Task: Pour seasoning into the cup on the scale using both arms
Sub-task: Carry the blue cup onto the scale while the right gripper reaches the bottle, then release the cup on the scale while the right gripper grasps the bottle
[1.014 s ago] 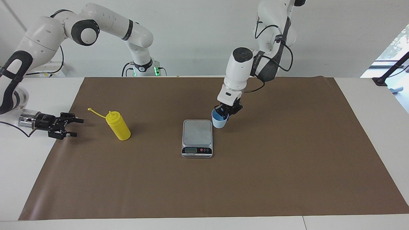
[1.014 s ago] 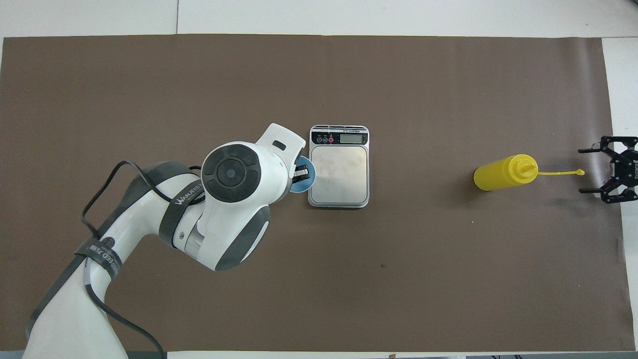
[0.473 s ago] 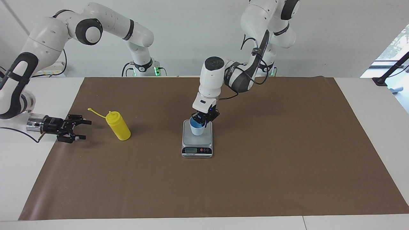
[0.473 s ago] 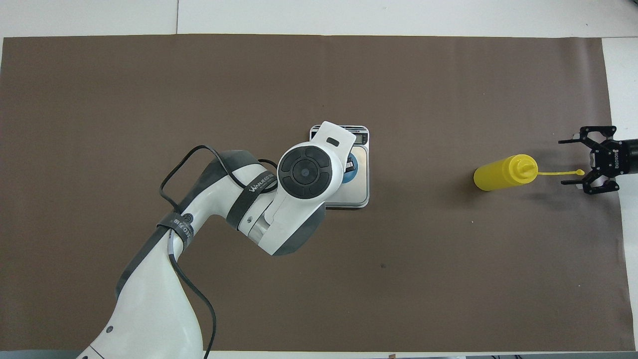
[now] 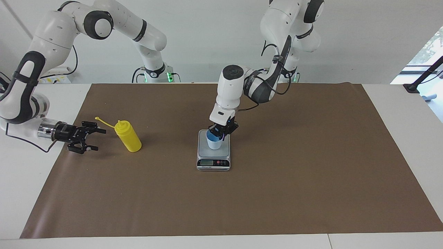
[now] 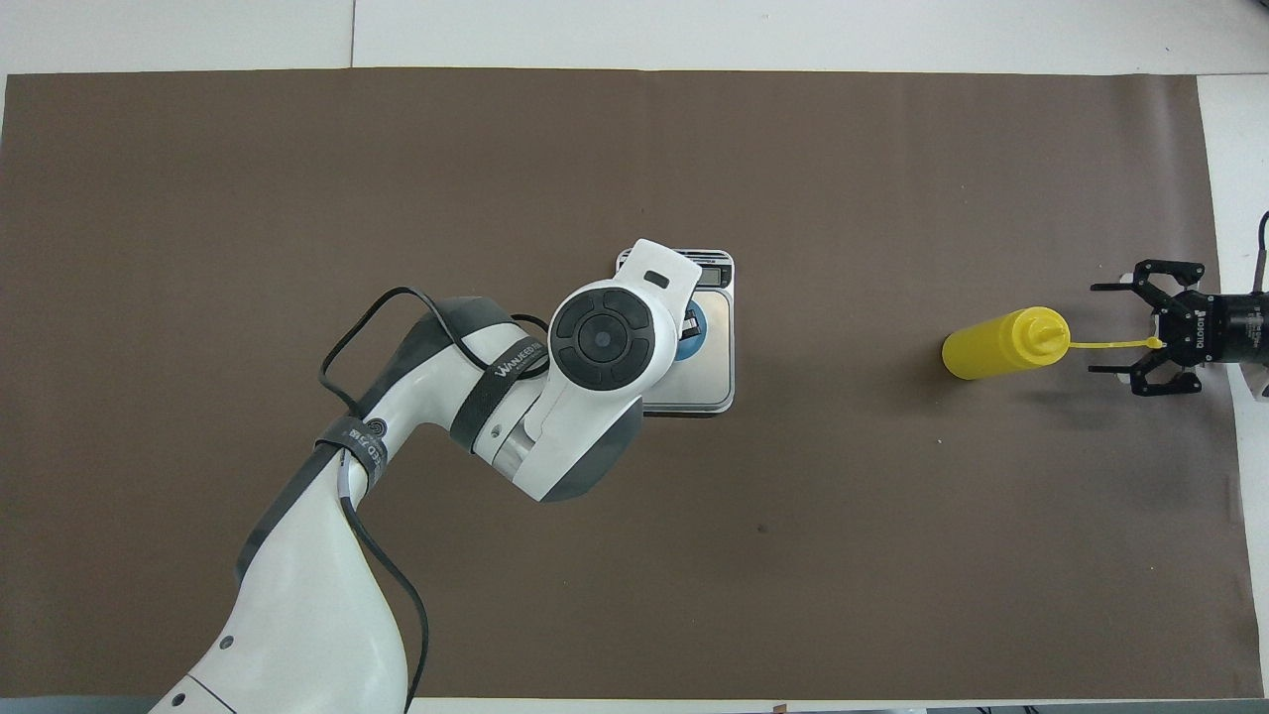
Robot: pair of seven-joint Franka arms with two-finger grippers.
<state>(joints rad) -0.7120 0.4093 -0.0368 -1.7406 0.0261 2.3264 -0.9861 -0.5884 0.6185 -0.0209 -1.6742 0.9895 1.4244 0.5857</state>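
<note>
The light blue cup [image 5: 214, 142] stands on the steel platform of the scale [image 5: 225, 151], with my left gripper [image 5: 220, 132] shut on its rim from above. In the overhead view the left wrist covers most of the cup [image 6: 696, 327] and part of the scale [image 6: 712, 372]. The yellow seasoning bottle [image 5: 128, 138] stands upright toward the right arm's end of the table, its cap strap pointing at my right gripper [image 5: 99, 139]. That gripper is open, low over the mat, a short way from the bottle [image 6: 996, 344] and level with it; its open fingers flank the strap's tip in the overhead view [image 6: 1095, 329].
A brown mat [image 5: 277, 193] covers most of the white table. A black stand [image 5: 413, 88] sits off the mat at the corner of the left arm's end, near the robots.
My left gripper carried the cup from beside the scale onto its platform and lowered it slightly. The open right gripper moved closer to the bottle, its tips now past the strap's end.
</note>
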